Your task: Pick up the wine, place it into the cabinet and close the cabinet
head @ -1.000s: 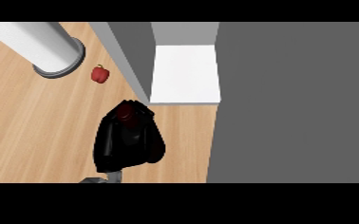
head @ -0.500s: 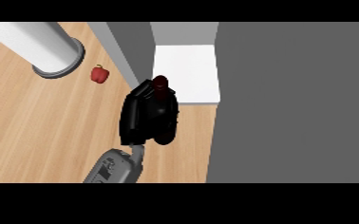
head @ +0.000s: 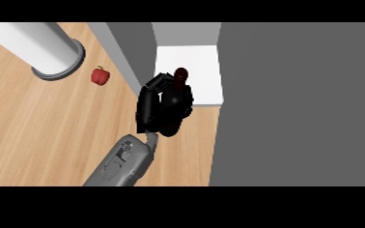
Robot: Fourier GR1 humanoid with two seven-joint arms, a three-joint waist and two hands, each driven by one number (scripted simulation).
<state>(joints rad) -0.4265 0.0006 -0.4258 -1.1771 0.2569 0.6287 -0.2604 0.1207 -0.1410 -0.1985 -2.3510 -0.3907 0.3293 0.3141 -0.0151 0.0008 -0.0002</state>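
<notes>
1. My left hand (head: 158,113) sits just left of the middle of the frame. Its black fingers are curled round the wine bottle (head: 180,75), so I am gripping it.
2. Most of the wine bottle is hidden inside my hand. Only its dark red top shows, poking out above my fingers towards the upper edge of the frame.
3. That top lies over about the middle of the white cabinet floor (head: 200,60), well back from its front edge. I cannot tell whether the bottle touches the floor or hangs above it.
4. My grey forearm (head: 125,162) comes in from the lower left and slants up and to the right to the hand.
5. The lower part of my hand lies over the wooden surface (head: 57,125), just in front of the cabinet opening.
6. A grey cabinet wall (head: 132,48) runs along the left side of the white floor, from the upper edge down to my fingers.
7. A wide, flat grey panel (head: 285,101) fills the whole right side of the frame, bordering the white floor and the surface.
8. A small red pepper (head: 101,76) lies on the surface left of the grey wall, well apart from my hand.
9. A white cylinder (head: 43,48) on a grey base stands in the upper left corner, near the pepper but not touching it.
</notes>
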